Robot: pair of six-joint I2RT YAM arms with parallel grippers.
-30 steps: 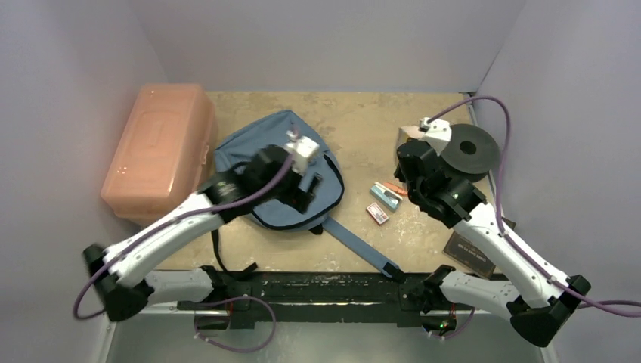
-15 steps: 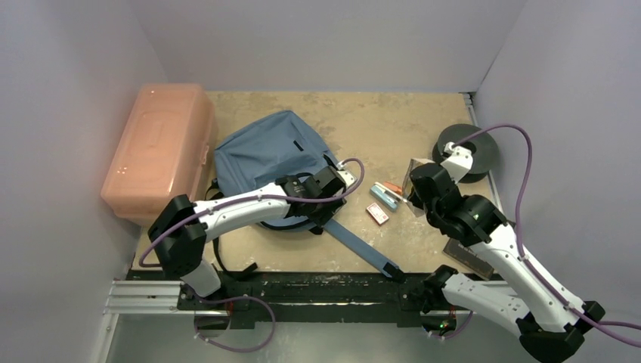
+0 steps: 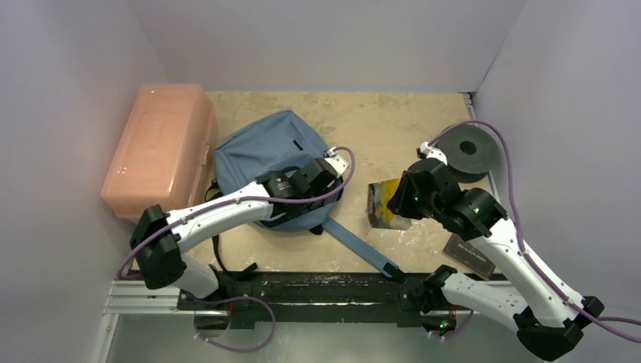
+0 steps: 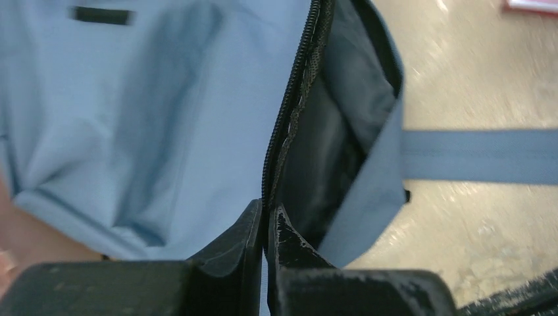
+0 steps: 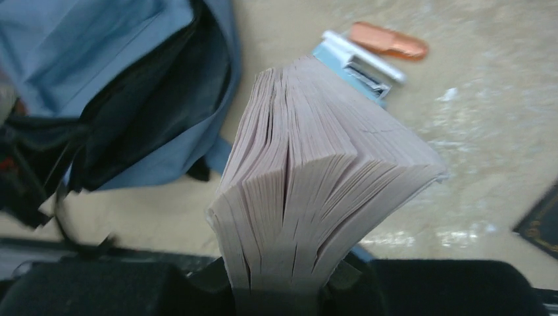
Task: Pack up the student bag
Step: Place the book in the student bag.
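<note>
— Where do we find the student bag (image 3: 257, 147)?

— It lies flat on the bench (image 3: 378, 128), left of centre, just beside the salmon-pink box (image 3: 159, 151). Its zipper is undone along the right side, and we see the dark lining through the gap. One blue strap (image 3: 363, 246) trails toward the near edge.

— And the left gripper (image 4: 266, 224)?

— It sits at the bag's lower right corner. In the wrist view the jaws are pressed together, with the black zipper edge running down between the tips, so we read it as pinching that edge.

— What about the right gripper (image 3: 401, 198)?

— It is partly closed on a thick book (image 5: 316, 178), gripped at the spine end with the pages fanning toward the camera. The book hangs above the bench to the right of the bag's opening, apart from it.

— Anything else nearby?

— Beyond the book, a small blue stapler-like thing (image 5: 355, 62) and an orange item (image 5: 388, 39) lie on the bench. A black disc (image 3: 469, 150) sits at the far right, and a dark booklet (image 3: 469, 253) lies nearer us.
</note>
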